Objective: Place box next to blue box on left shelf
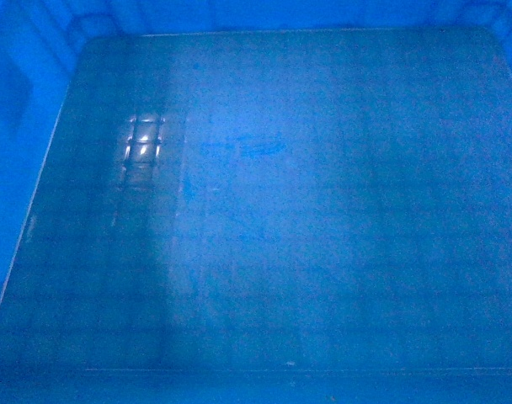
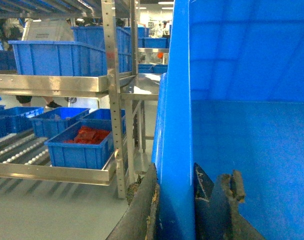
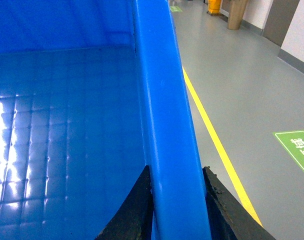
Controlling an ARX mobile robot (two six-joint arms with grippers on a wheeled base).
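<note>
grey floor [image 3: 242,90] with a yellow line [image 3: 212,135] runs off toward 1 o'clock in my right wrist view; steel shelving [image 2: 114,90] holding blue bins [image 2: 67,57] stands at 9 o'clock in the left one. i have the box [image 1: 264,210] held up, its gridded floor filling the head view. left gripper [image 2: 174,200] and right gripper [image 3: 174,200] each clamp a side wall, jaws pinching the rim.

big bright-blue plastic box [image 1: 264,210], open top, empty, smooth walls, grid-ribbed floor catching a bit of glare, held up off the floor by its two side rims
</note>
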